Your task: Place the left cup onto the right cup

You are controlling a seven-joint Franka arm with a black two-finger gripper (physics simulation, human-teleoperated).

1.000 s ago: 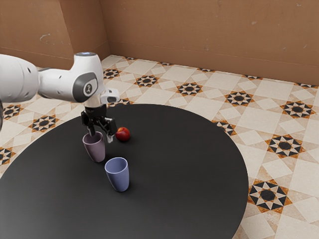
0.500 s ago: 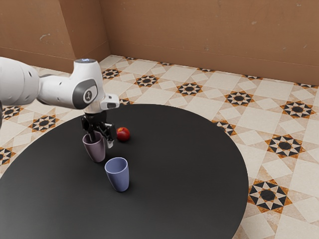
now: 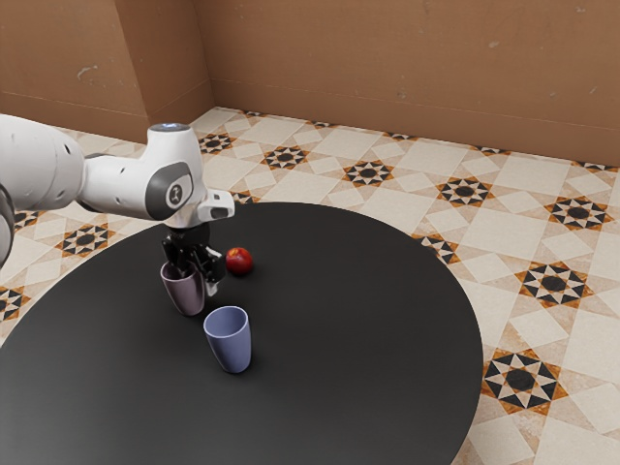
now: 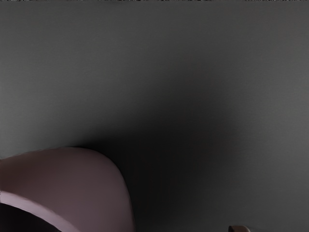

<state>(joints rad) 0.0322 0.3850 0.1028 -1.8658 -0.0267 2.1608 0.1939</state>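
Your table [image 3: 368, 339] is smooth, matt black. The mauve cup [image 3: 184, 295] and the blue cup [image 3: 229, 341] at its 5 o'clock look like smooth, dull plastic. The apple [image 3: 239, 260] is a bit shiny. The arm [image 3: 107, 179] looks like smooth white plastic, and the gripper [image 3: 194, 275] is matt black. The floor [image 3: 504, 232] is tile. The wall [image 3: 387, 58] looks rough.

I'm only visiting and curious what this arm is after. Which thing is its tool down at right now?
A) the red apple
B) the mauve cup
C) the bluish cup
B: the tool sits at the rim of the mauve cup, while the red apple and the bluish cup stand apart from it on the table.
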